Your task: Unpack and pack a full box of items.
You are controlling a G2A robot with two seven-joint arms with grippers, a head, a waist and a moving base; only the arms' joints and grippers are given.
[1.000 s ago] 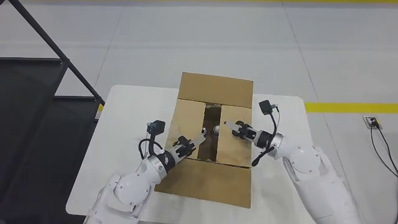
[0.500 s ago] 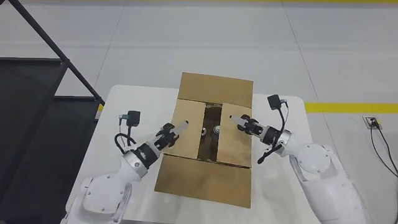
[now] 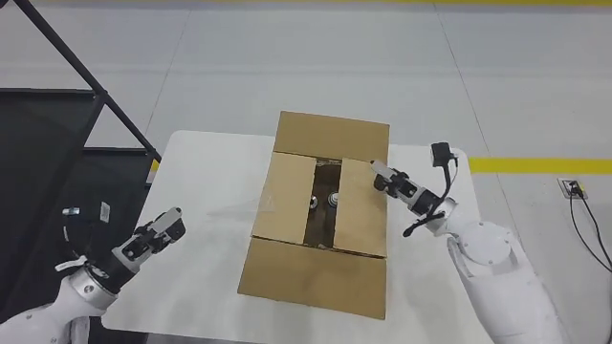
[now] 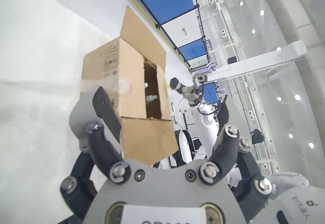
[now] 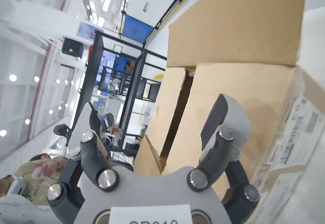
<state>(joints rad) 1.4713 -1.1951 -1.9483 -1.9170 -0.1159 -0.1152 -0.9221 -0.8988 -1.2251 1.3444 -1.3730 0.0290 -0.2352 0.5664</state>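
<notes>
Sitting on the white table [image 3: 206,177], the brown cardboard box [image 3: 311,282] has its far flap raised and its near flap folded outward toward the robot. Its two side flaps lie partly over the opening with a dark gap between them. Through that gap show small white bottle-like items [image 3: 332,199], packed inside the box. The left gripper [image 3: 172,218] hangs over the table's left edge, well apart from the box. In the left wrist view its jaws are spread wide with nothing between them, and the box stands beyond the fingertips, not within their span. A translucent filmy strip [image 4: 119,85] lies against the box's left wall, close to one left finger [image 4: 106,105]; whether the two touch cannot be told. The right gripper [image 3: 380,169] is at the box's right side, just above the outer edge of the right side flap. Its jaws are also released and grasp nothing. In the right wrist view the cardboard top fills only part of the space behind them, with the gap between the flaps running up between the two fingers. One finger [image 5: 223,118] sits over the right flap, but contact with the cardboard cannot be judged.
</notes>
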